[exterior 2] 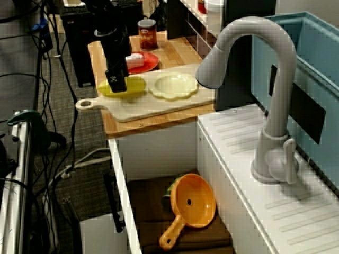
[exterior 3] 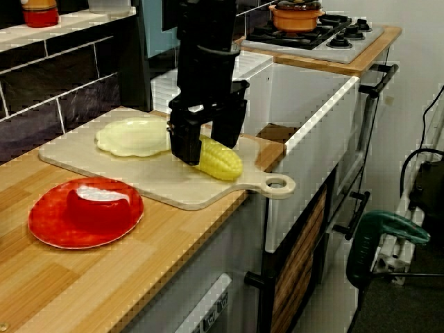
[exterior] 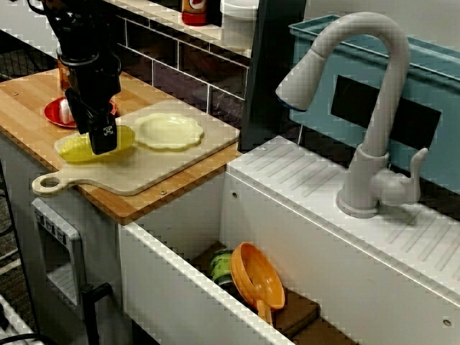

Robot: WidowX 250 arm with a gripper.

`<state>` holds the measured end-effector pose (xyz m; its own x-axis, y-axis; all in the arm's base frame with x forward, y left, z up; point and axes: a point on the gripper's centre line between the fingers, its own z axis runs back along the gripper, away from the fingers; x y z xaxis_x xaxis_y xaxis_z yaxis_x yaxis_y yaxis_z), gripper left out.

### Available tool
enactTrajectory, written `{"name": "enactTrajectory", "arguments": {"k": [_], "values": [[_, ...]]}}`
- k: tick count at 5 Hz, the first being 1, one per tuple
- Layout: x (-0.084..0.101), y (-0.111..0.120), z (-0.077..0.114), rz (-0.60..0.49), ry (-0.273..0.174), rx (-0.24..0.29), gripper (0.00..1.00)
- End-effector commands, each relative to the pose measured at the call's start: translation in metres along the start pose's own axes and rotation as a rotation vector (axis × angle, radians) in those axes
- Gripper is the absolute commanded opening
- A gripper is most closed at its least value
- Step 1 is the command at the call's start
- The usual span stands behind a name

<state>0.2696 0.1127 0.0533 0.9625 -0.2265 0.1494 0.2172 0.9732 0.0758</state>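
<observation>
Corn cob (exterior 3: 220,161): yellow, lying flat on the cutting board (exterior: 154,176), at the end near the board's handle hole. The gripper (exterior 3: 202,139) is black, down over the cob and partly open. One finger (exterior 3: 182,142) is on the near side and the other is behind, both close against the cob. Can't tell if they actually clamp it. The finger has a small white mark in the view across the sink, unreadable.

Pale yellow scalloped plate (exterior: 169,131) just beside the cob on the same board, nothing on it. The board is light wood and sits on the butcher-block counter (exterior 3: 104,291).

Red plate (exterior 3: 41,232) on the counter near the board, holding a red-and-white piece (exterior 3: 100,205); can't tell what it is. Can (exterior 2: 147,33) behind the red plate, label too blurred to read.

White sink (exterior: 180,287) just beside the counter. In it are an orange pan (exterior 2: 193,203) with a handle, leaning on a green item (exterior: 221,266), over a brown mat. Grey faucet (exterior: 374,108) on the ridged white drainboard (exterior: 302,187), with a teal bin (exterior: 431,72) behind it.

Orange pot (exterior 3: 297,15) on the stove past the sink. Dark tile backsplash (exterior 3: 41,76) with a shelf above. Black cables (exterior 2: 63,106) on the carpet in the view from above.
</observation>
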Motion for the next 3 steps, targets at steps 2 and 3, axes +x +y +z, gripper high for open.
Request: {"name": "enactTrajectory", "arguments": {"k": [2, 3], "values": [[0.0041, -0.0013, 0.0006, 0.035, -0.024, 0.04, 0.17], [0.0044, 0.0013, 0.0013, 0.047, -0.021, 0.039, 0.0]]}}
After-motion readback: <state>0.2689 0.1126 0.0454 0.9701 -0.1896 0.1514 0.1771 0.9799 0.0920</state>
